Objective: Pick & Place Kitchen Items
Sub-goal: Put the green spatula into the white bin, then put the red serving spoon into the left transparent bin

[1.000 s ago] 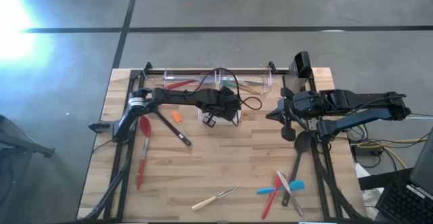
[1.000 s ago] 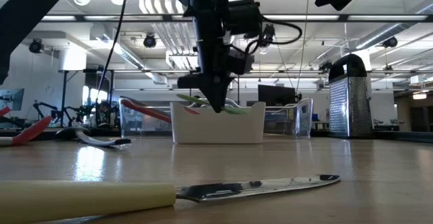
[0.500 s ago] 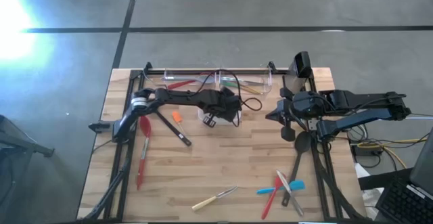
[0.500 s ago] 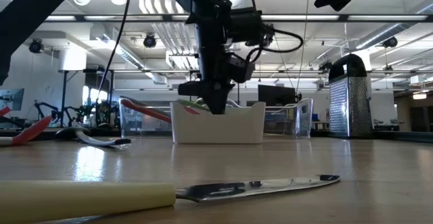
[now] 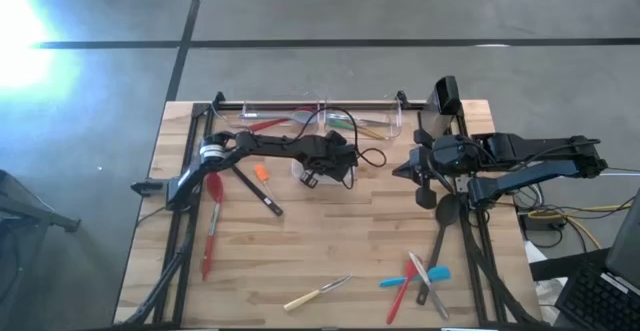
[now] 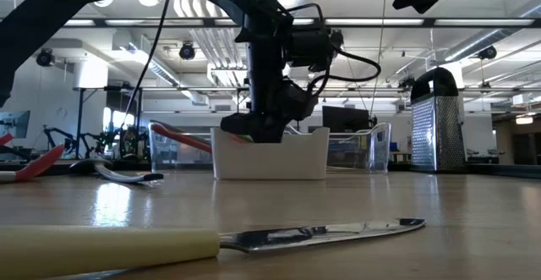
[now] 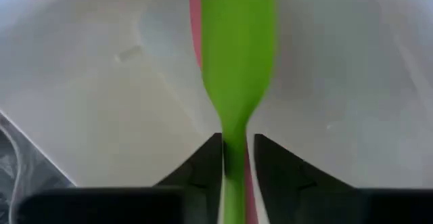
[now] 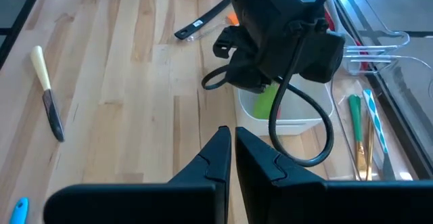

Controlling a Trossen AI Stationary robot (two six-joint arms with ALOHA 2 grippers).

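Observation:
A white rectangular dish (image 5: 322, 174) stands mid-table. My left gripper (image 7: 237, 160) reaches down into it from the left, its fingers on either side of the handle of a green spatula (image 7: 237, 41). The spatula's blade lies in the dish on top of a pink utensil (image 7: 195, 14). My right gripper (image 8: 233, 146) hangs shut and empty above the table's right side (image 5: 420, 166). Other kitchen items lie loose: a red spatula (image 5: 210, 226), a cream-handled knife (image 5: 317, 293) and a black ladle (image 5: 445, 216). My left gripper has the green spatula's handle (image 7: 234, 173) between its two fingers, just behind the blade, slanting down from the table's left. A thin gap shows beside one finger (image 7: 270, 163). Whether the other finger touches the handle I cannot tell. The blade rests in the dish.
Clear bins (image 5: 320, 119) holding utensils line the far edge, and a metal grater (image 5: 445, 96) stands at the far right. Blue, red and grey utensils (image 5: 420, 281) lie near the front right. A black-handled tool and a separate orange brush lie left of the dish.
My left gripper has sunk into the white dish with the green spatula, which showed above the rim in the low view and now lies lower inside it. My right arm has kept still.

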